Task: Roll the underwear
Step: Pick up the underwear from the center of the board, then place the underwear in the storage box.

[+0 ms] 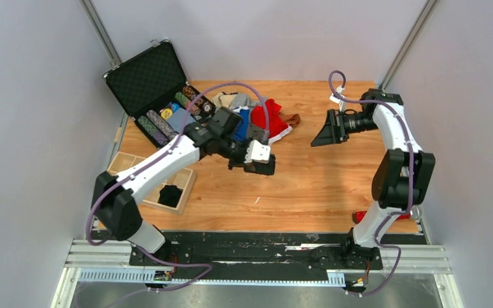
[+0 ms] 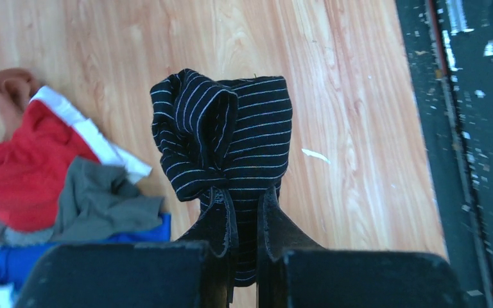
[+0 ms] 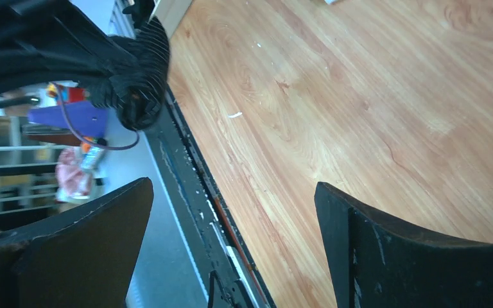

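Pinching the rolled black striped underwear (image 2: pixel 231 135) by one end over the table (image 2: pixel 359 96), the left gripper (image 2: pixel 247 208) holds tight; the right gripper (image 3: pixel 232 192) gapes empty; a slipping grip may unfurl the loose outer fold

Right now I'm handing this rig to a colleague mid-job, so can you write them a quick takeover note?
Left gripper: shut on the black striped underwear, bunched into a rough roll over bare wood.
Right gripper: open, empty, off to the right.
Pile of loose underwear (red, grey, blue, brown) lies at the far side of the table.
Done: a dark bundle sits in one compartment of the wooden tray, probably a rolled piece.
Left: put the striped piece down, then roll the pile.
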### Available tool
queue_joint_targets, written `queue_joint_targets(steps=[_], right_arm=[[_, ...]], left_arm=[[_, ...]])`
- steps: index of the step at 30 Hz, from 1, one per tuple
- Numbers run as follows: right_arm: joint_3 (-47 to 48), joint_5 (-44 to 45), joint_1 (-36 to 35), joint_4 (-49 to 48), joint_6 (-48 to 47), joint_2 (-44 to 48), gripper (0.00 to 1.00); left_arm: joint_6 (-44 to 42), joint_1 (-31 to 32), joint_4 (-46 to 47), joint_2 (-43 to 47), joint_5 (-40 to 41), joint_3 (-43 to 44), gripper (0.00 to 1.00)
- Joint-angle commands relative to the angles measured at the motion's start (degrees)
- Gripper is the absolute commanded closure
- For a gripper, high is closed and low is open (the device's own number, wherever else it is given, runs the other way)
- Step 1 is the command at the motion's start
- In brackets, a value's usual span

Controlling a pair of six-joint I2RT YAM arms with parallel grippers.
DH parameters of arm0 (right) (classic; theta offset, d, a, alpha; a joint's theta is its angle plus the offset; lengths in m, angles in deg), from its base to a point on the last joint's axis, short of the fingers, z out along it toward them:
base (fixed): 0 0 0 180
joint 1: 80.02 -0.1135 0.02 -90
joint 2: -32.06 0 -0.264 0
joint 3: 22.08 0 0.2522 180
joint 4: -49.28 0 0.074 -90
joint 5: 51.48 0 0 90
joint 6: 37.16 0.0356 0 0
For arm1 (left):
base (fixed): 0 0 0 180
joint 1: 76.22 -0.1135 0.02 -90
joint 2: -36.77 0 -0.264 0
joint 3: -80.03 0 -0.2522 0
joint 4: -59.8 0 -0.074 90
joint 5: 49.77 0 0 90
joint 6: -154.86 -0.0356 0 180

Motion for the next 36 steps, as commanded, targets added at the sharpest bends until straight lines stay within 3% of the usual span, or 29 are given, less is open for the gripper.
queue_joint_targets(steps=[1,8,16,23,30,36], right_arm=[[-1.2,5.6,-1.8,-5.5,5.8,6.9,0.00],[-0.9,9.9,-3.1,-5.2,7.4,13.4,0.00],[-6.5,12.1,-3.6,-5.2,8.6,20.4,0.00],[-10.4,10.5,-3.6,-7.1,9.9,22.3,0.00],[-10.5,11.9,-3.6,-7.1,10.1,22.8,0.00],[-13.1,12.4,-3.6,-7.1,10.0,24.8,0.00]], left_arm=[[1.6,-4.6,-19.5,6.1,-5.6,3.8,1.00],[7.4,-17.5,-31.5,12.2,-0.3,8.8,1.00],[10.6,-34.3,-48.3,20.7,16.5,8.5,1.00],[8.3,-41.9,-45.0,17.1,26.5,0.6,1.00],[1.1,-46.9,-38.2,8.9,30.3,-0.2,1.00],[-11.5,-49.9,-39.9,7.3,31.8,-1.2,1.00]])
